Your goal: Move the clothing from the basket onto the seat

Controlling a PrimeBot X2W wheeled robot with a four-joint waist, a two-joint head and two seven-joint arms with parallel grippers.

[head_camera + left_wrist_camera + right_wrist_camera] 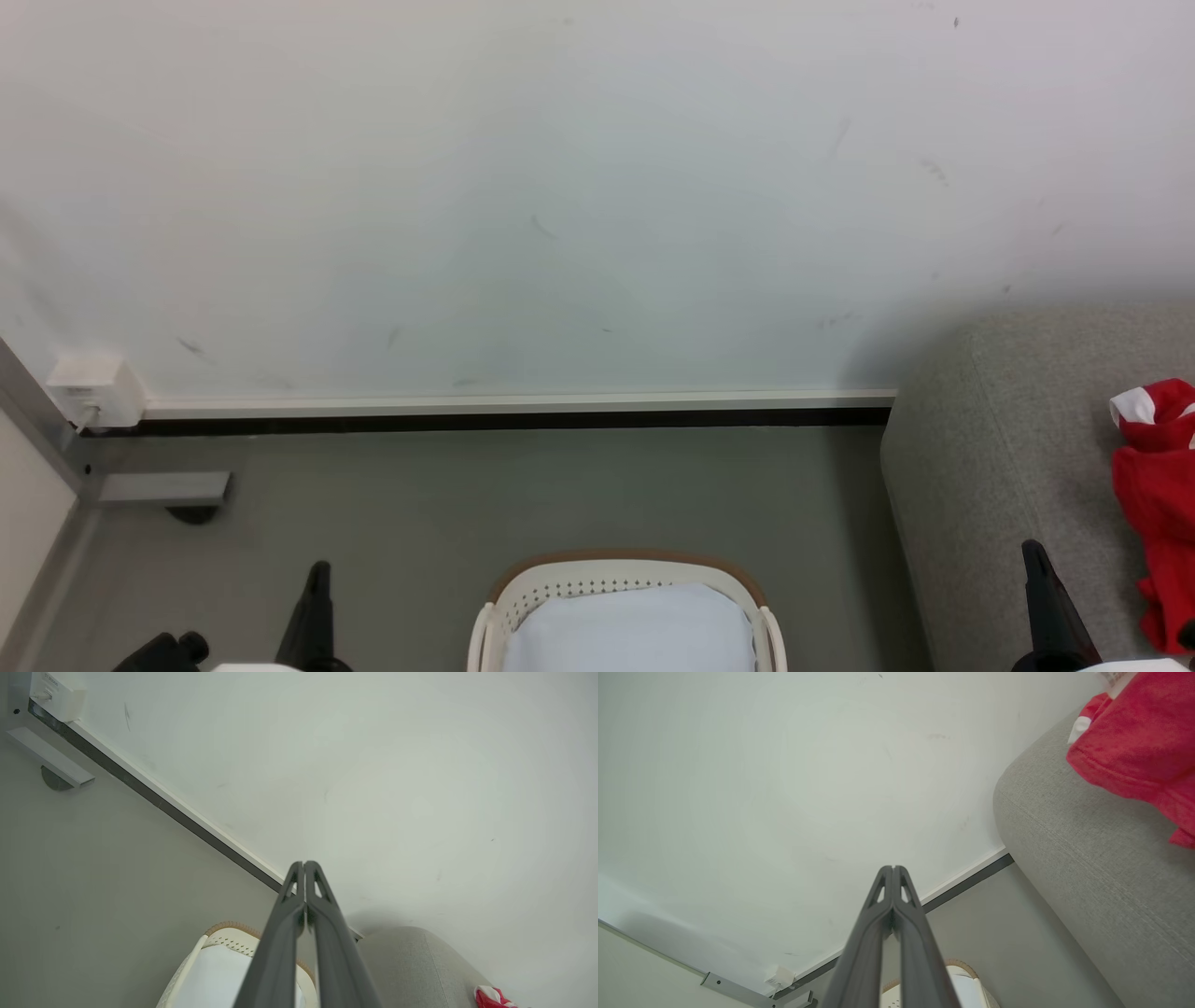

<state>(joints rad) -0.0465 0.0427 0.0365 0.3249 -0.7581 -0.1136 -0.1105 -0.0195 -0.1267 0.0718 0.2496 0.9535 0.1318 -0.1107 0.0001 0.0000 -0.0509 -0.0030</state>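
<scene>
The clothing [1158,504] lies on the seat [990,467], just to the right of the right gripper [1031,553]. The red heap runs along the seat, away from the robot. The basket [621,566] stands on the floor between the two arms, and the part in view holds only its pale liner [630,625]. The right arm is the nearer one to the clothing. The right gripper and the left gripper [320,569] both point up toward the wall, fingers pressed together, holding nothing. The task seems nearly done.
</scene>
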